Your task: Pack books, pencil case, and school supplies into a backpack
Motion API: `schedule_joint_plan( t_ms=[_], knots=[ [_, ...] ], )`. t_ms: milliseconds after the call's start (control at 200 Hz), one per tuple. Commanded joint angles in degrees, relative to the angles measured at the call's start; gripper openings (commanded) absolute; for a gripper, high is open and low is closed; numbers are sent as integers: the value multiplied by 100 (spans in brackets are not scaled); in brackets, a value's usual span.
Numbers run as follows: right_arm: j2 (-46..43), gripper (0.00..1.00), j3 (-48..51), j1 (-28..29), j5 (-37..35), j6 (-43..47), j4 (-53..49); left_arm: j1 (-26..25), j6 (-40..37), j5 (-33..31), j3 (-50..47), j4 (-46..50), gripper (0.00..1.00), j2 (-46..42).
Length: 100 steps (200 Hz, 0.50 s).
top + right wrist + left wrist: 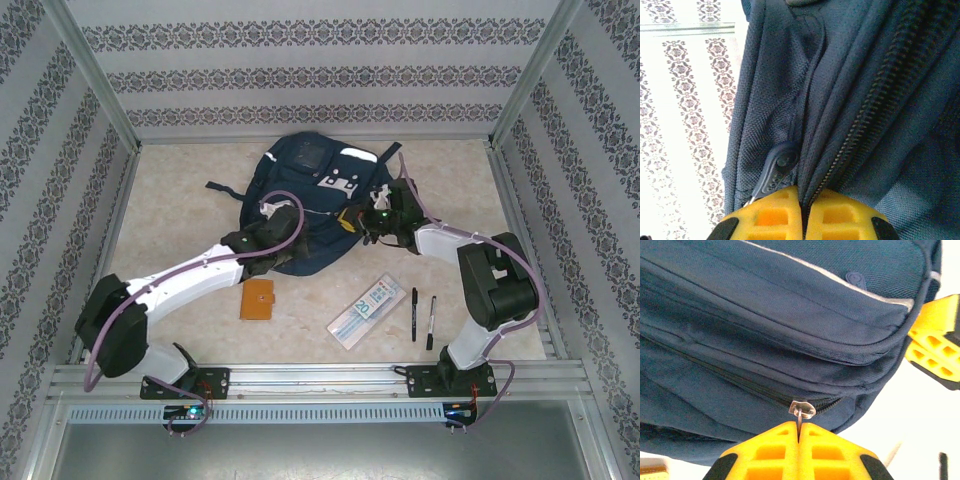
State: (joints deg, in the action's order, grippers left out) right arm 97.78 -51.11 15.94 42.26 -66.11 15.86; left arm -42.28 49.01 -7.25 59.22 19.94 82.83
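Navy backpack: left end effector pressed together on its zipper pull, right end effector likewise on its fabric.

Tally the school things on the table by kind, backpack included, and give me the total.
backpack: 1
orange notebook: 1
pencil case: 1
black pens: 2
Total: 5
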Motion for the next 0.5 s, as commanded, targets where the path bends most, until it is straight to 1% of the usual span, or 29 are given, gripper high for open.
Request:
schedule_joint_plan(
  t_ms=[0,80,185,245,295,315,365,395,425,495],
  knots=[
    [135,0,-133,-453,-218,598,-218,130,-366,286,-179,-45,0,-406],
    [231,0,-143,-683,-57,597,-216,191,-643,325,-276,-27,0,-391],
    [293,0,-153,-994,116,517,-206,238,-1121,567,-452,-260,0,-233],
    [286,0,-139,-1109,203,431,-174,246,-1335,866,-507,-497,0,-81],
    [256,0,-143,-1150,283,378,-171,242,-1428,1292,-456,-726,0,91],
    [239,0,-145,-1146,305,356,-170,242,-1415,1458,-416,-803,7,163],
    [201,0,-145,-1131,377,274,-141,231,-1399,1895,-308,-1019,29,327],
    [169,0,-136,-1129,424,200,-113,213,-1439,2101,-246,-1158,39,382],
    [140,0,-119,-1121,462,129,-65,176,-1512,2202,-186,-1254,43,434],
    [46,0,-118,-1113,503,55,-56,108,-1891,2200,-40,-1333,45,492]
  ],
)
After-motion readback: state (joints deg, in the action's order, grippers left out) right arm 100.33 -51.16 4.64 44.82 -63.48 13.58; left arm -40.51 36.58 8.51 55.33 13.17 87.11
